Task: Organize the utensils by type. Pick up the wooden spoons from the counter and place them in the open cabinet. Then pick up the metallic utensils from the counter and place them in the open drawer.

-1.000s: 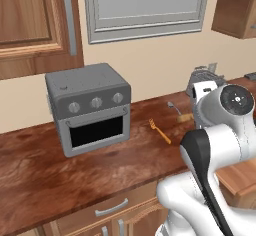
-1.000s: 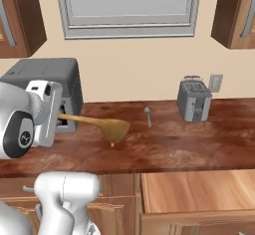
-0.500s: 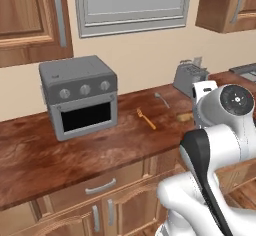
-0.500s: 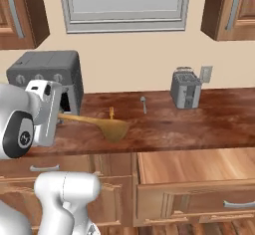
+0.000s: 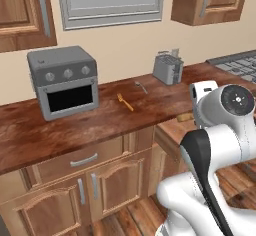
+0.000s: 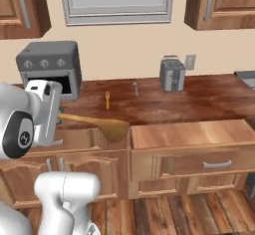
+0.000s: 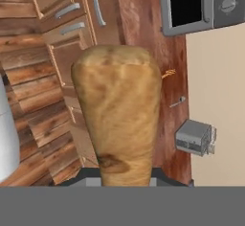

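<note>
Holding the wooden spoon (image 6: 99, 124) by its handle end, clear of the counter (image 6: 199, 99).
Your gripper (image 6: 59, 117) is mostly hidden behind the white wrist in the right base view, and the fingertips are masked by the spoon in the hand view, yet the narrow jaws are clamped on the handle. From the fingers, the spoon runs straight out, bowl farthest away, in front of the cabinets. Beyond the bowl, the fork (image 6: 107, 99) lies on the counter.
</note>
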Controlling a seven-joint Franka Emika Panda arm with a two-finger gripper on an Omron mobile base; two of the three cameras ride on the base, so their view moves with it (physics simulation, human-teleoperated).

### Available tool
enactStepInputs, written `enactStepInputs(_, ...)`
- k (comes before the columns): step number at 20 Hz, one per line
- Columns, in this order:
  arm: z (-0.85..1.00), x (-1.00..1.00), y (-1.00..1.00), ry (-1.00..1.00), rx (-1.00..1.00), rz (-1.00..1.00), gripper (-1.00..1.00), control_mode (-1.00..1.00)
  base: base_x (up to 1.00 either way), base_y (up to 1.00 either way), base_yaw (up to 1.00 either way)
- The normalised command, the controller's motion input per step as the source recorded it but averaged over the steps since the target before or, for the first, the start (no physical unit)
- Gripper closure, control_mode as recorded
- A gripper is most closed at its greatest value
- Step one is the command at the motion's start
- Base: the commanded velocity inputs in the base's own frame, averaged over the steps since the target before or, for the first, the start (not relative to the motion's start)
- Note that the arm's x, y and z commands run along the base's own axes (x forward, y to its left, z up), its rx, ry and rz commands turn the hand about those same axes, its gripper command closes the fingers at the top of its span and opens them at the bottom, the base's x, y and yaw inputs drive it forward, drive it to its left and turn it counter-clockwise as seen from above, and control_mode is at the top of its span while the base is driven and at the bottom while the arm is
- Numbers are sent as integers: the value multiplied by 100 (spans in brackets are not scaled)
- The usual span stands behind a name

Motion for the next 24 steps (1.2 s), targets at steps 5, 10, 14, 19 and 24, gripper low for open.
enactStepInputs(5, 0, 0, 0, 0, 0, 0, 100, 100, -48, -14, -32)
enactStepInputs(10, 0, 0, 0, 0, 0, 0, 100, 100, -7, -16, -49)
enactStepInputs(14, 0, 0, 0, 0, 0, 0, 100, 100, 0, -23, -54)
enactStepInputs(19, 0, 0, 0, 0, 0, 0, 100, 100, 0, -31, -58)
enactStepInputs(24, 0, 0, 0, 0, 0, 0, 100, 100, 0, -22, -62)
